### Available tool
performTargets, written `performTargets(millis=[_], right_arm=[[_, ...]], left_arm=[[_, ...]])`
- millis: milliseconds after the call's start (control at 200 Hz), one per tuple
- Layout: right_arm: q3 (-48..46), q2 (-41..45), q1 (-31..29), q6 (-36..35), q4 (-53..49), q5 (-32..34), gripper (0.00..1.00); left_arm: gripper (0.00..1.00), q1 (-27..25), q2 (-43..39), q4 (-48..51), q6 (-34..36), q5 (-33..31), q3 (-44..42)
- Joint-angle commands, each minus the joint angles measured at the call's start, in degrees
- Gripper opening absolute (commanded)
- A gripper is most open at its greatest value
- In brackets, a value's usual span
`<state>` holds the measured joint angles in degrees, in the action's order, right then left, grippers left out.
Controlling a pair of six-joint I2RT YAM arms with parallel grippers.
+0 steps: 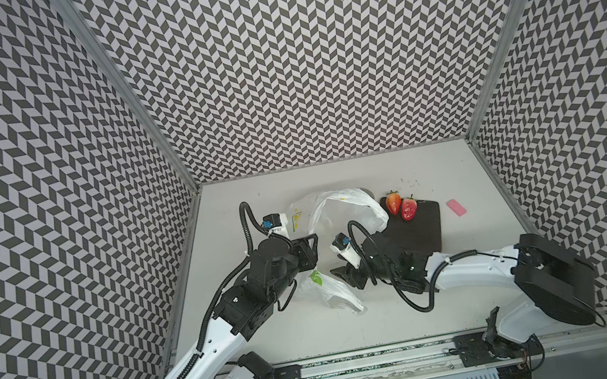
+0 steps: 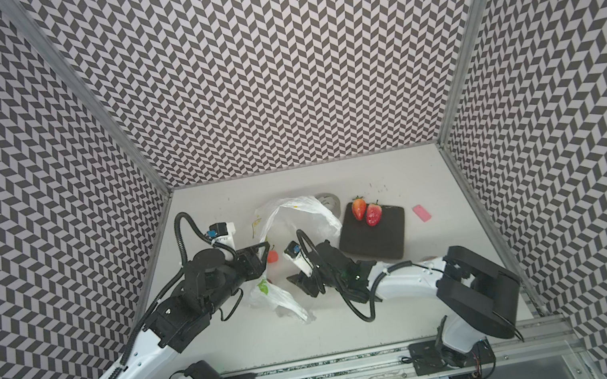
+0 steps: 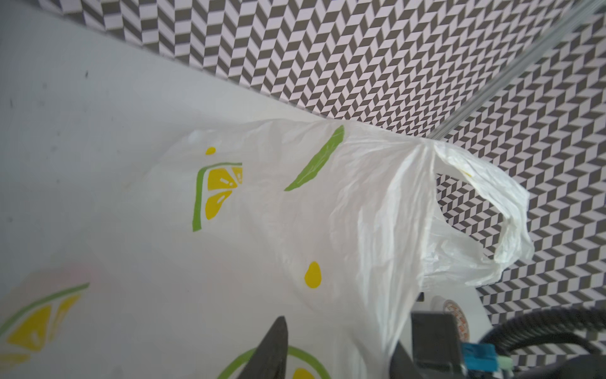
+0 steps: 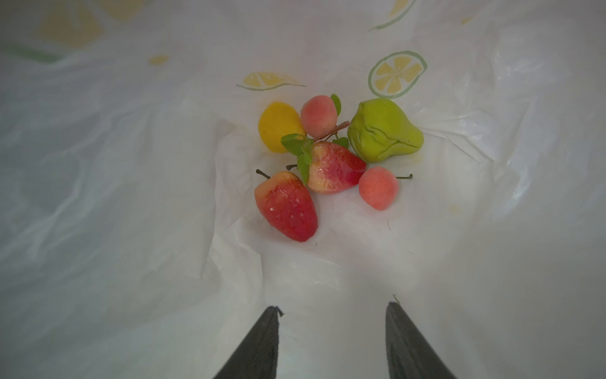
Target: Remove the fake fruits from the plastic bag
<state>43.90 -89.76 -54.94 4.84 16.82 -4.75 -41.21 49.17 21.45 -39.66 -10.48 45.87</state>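
Note:
The plastic bag, white with lemon prints, lies crumpled at mid-table in both top views. Two strawberries rest outside it on a dark mat. The right wrist view looks into the bag. There lie several fake fruits: two strawberries, a green pear, a yellow fruit and two peach-coloured ones. My right gripper is open and empty, short of the fruits. My left gripper stands open against the bag's outside.
A small pink block lies right of the mat. A grey tape roll peeks from behind the bag. Patterned walls close the table on three sides. The arms' bases and rail run along the front edge.

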Motion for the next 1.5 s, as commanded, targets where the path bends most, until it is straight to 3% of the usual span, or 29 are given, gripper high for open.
performTargets(millis=[0,75,165,240,411,601,731,931,1091,1397,1492], right_arm=[[2.7,-3.6,0.6,12.5,5.5,-2.9,0.52],[4.2,-6.7,1.4,17.3,5.9,-4.8,0.53],[6.4,-10.1,2.3,20.9,5.4,-6.0,0.55],[8.6,-12.0,2.7,23.6,3.7,-5.6,0.59],[12.6,-15.8,2.7,28.8,1.0,-4.7,0.63],[14.8,-17.5,2.7,31.4,-1.2,-1.2,0.68],[15.6,-17.9,2.8,31.9,-2.1,0.0,0.70],[18.2,-19.5,2.8,33.4,-6.4,1.5,0.73],[20.9,-21.4,2.8,34.5,-8.7,2.5,0.73],[31.1,-28.0,2.8,37.9,-14.3,8.1,0.69],[33.9,-30.3,2.7,39.9,-17.1,10.2,0.67]], left_arm=[[0.63,0.2,-0.6,6.2,-3.7,-7.2,5.5],[0.77,0.2,-0.4,10.7,-6.0,-12.2,8.7],[0.86,1.4,0.7,16.5,-7.6,-16.6,13.4],[0.91,5.5,2.4,20.9,-7.7,-16.2,16.7],[0.94,21.3,4.3,25.4,-8.6,-6.2,17.0],[0.98,33.7,4.5,28.1,-17.5,4.3,9.3],[1.00,38.3,4.8,27.4,-21.0,10.3,3.9],[1.00,40.4,7.1,20.7,-21.3,17.1,-2.5],[0.90,40.5,10.5,14.7,-19.9,21.0,-4.9],[0.55,40.4,10.8,12.8,-17.3,21.4,-7.9],[0.48,40.4,10.3,12.6,-17.1,21.6,-8.7]])
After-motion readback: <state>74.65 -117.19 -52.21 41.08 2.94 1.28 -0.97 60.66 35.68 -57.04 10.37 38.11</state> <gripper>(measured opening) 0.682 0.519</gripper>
